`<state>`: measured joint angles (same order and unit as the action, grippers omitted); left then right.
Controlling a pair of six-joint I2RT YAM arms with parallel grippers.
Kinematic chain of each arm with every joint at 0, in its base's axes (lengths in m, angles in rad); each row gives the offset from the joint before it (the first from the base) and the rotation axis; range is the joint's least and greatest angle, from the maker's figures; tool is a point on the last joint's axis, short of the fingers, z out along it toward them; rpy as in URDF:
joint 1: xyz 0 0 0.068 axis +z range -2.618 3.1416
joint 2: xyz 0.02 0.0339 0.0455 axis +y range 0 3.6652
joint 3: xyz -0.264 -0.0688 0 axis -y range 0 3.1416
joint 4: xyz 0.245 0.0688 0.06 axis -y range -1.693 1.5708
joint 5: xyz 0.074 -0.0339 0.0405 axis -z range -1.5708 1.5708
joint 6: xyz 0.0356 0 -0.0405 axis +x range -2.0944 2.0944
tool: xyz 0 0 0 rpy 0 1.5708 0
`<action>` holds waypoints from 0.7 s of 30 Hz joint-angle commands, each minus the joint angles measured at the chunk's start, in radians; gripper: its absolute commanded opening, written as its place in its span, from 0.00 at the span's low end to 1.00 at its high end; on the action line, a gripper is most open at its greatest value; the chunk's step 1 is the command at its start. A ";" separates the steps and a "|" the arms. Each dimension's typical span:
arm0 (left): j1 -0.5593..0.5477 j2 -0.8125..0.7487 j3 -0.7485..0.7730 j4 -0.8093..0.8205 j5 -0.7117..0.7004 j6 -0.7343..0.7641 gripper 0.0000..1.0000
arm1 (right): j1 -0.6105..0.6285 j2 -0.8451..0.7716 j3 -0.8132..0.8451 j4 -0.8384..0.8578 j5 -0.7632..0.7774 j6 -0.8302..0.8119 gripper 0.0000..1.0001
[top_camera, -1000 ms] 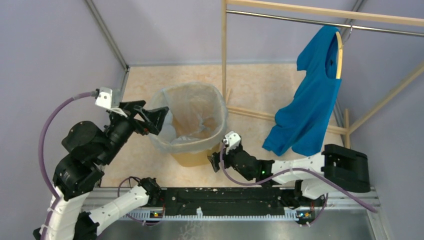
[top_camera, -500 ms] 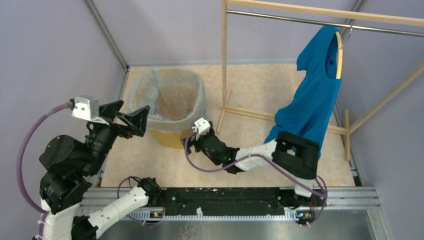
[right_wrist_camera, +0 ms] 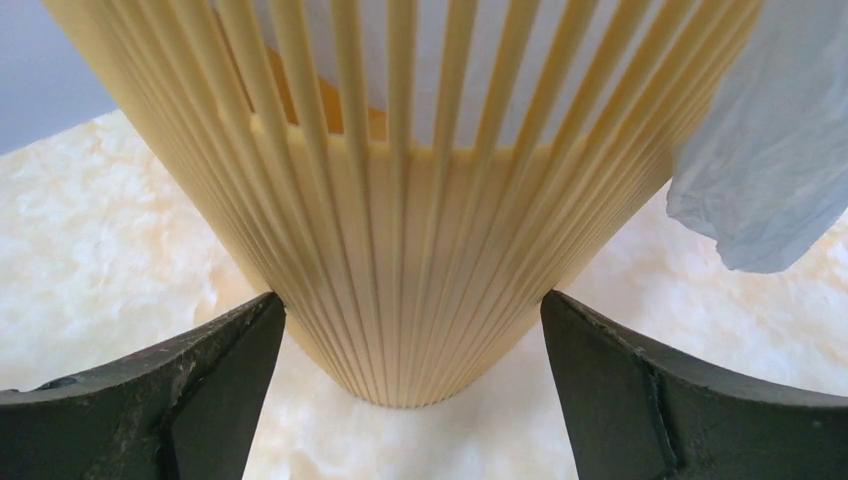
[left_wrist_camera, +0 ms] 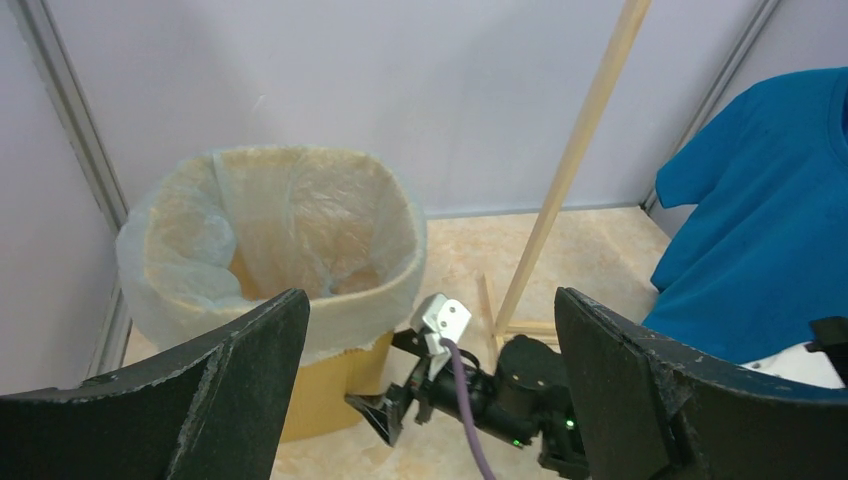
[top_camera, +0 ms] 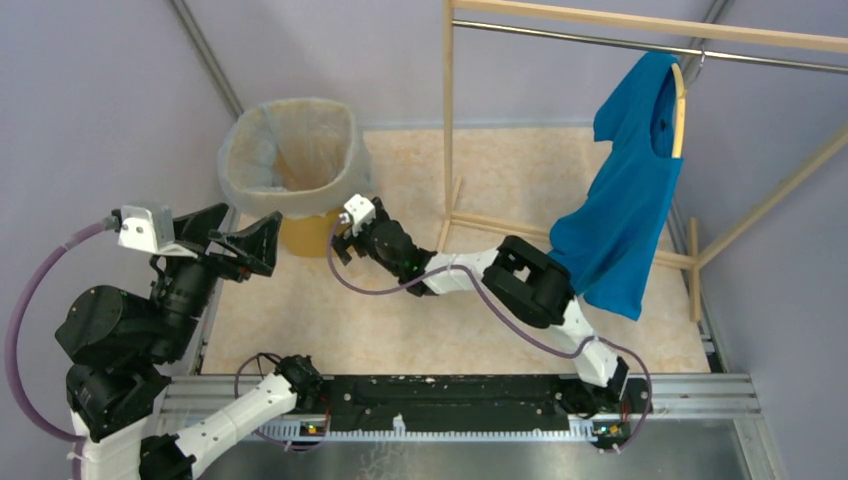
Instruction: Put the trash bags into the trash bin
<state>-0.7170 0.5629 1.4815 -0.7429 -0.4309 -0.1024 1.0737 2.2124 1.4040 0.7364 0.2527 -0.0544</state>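
Observation:
The yellow-orange trash bin (top_camera: 305, 232) stands near the far left corner. The pale translucent trash bag (top_camera: 290, 150) lines it and is folded over its rim. My right gripper (top_camera: 340, 240) is open low at the bin's base; in the right wrist view (right_wrist_camera: 412, 300) its fingers straddle the ribbed lower wall (right_wrist_camera: 400, 200), and a loose bag edge (right_wrist_camera: 760, 170) hangs at the right. My left gripper (top_camera: 248, 225) is open and empty, near the bin's left front. Its wrist view (left_wrist_camera: 430, 295) looks at the lined bin (left_wrist_camera: 350, 370) and the right gripper (left_wrist_camera: 390, 415).
A wooden clothes rack (top_camera: 447, 120) stands right of the bin, its foot bar (top_camera: 500, 228) on the floor. A bright blue shirt (top_camera: 625, 200) hangs from it on a hanger. Purple walls close in at the left and back, with a metal corner post (top_camera: 205, 55).
The bin with its bag has slid toward the far left corner, and my right arm has stretched out with it. My left gripper has moved a little to the left.

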 commanded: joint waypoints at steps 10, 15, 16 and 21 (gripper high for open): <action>0.001 0.016 0.027 -0.010 0.000 -0.038 0.99 | -0.047 0.546 0.911 -0.313 0.016 0.026 0.99; 0.000 0.015 0.024 -0.027 0.003 -0.062 0.99 | -0.048 0.682 1.196 -0.377 -0.020 0.004 0.99; 0.001 0.017 0.021 -0.027 0.004 -0.065 0.99 | -0.050 0.675 1.195 -0.372 -0.021 0.002 0.99; 0.001 0.017 0.018 -0.017 0.010 -0.072 0.99 | -0.043 0.377 0.882 -0.420 -0.005 0.033 0.99</action>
<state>-0.7170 0.5655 1.4853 -0.7807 -0.4309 -0.1600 1.0306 2.8620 2.4878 0.3527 0.2371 -0.0498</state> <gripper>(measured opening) 0.987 0.985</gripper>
